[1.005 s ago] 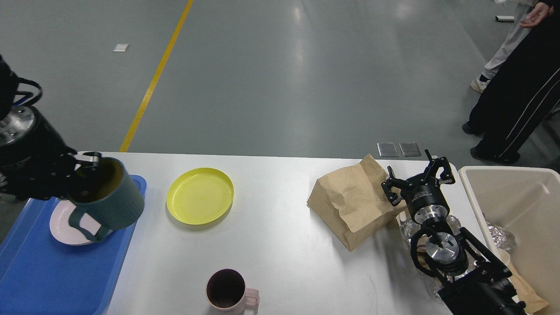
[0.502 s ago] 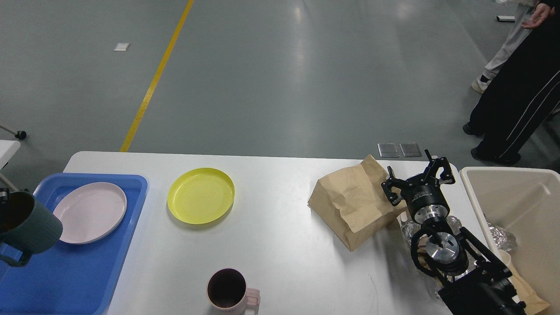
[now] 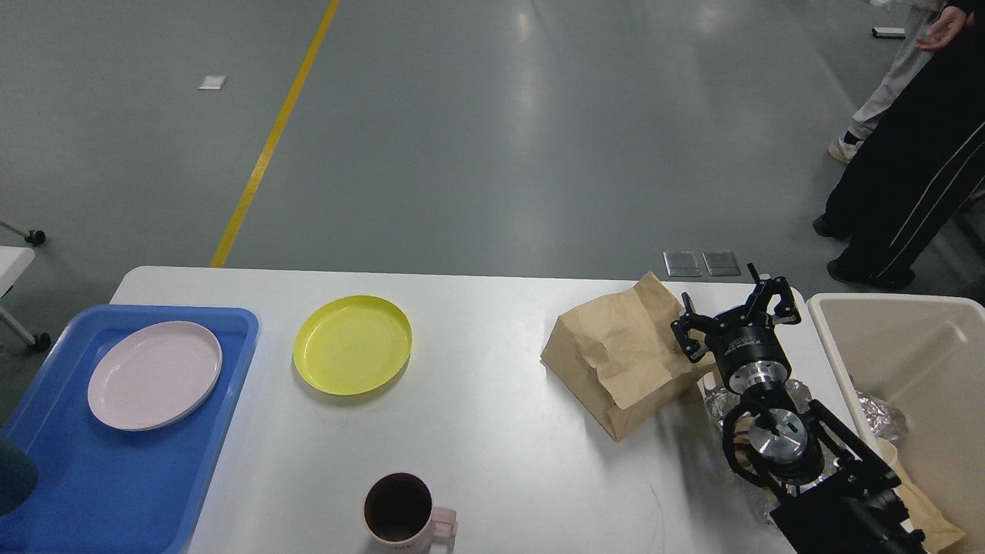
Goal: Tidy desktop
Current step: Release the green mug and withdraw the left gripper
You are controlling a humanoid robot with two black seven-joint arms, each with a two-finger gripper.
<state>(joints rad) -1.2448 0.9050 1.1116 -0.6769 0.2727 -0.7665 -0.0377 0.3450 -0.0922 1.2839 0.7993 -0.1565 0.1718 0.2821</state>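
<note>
The white desktop [image 3: 492, 438] holds a yellow plate [image 3: 352, 344] at the back left, a pink mug [image 3: 400, 512] with a dark inside at the front edge, and a crumpled brown paper bag [image 3: 619, 358] at the right. My right gripper [image 3: 732, 309] is open and empty, just right of the bag's far end. A pink plate [image 3: 154, 375] lies in the blue tray [image 3: 115, 492] at the left. A sliver of the dark green mug [image 3: 14, 483] shows at the left edge over the tray. My left gripper is out of view.
A beige bin [image 3: 908, 354] stands past the desktop's right end, with foil [image 3: 877, 415] and brown paper inside. Crumpled foil [image 3: 717, 400] lies under my right arm. People stand at the back right [image 3: 908, 177].
My left arm has carried the dark green mug leftward and toward me over the blue tray, almost out of view, uncovering the pink plate. The right arm has not moved.
</note>
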